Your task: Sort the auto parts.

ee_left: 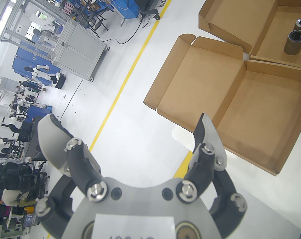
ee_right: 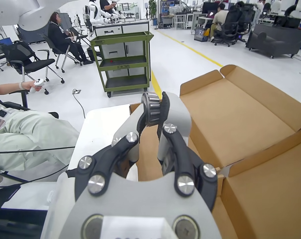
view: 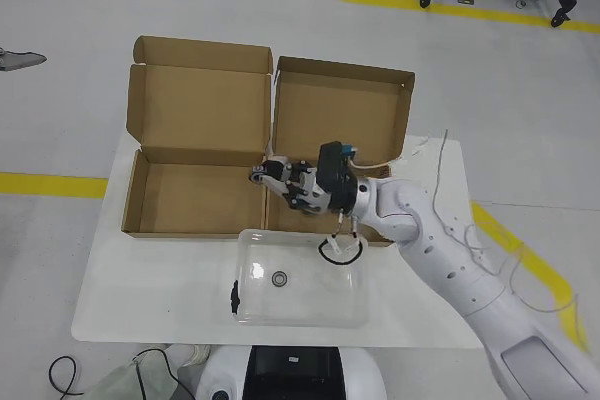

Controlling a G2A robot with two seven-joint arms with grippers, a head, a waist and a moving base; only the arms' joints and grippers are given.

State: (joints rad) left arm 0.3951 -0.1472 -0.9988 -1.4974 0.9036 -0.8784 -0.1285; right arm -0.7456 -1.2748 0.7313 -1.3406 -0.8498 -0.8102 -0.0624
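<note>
Right tool [ee_right: 154,108], clamped on a roller bearing [ee_right: 150,113], hovers at the rim of the left-hand cardboard box [view: 190,195], apparently mid-delivery; next it must clear that rim, lower and let go.

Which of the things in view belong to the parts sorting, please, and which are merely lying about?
Job: roller bearing in the right gripper; two cardboard boxes; two metal sleeves; clear bin with a ring part.
Lying about: green cart; office chairs.

light: bright, even | shadows: soft, faint | wrist views: edges bowed
</note>
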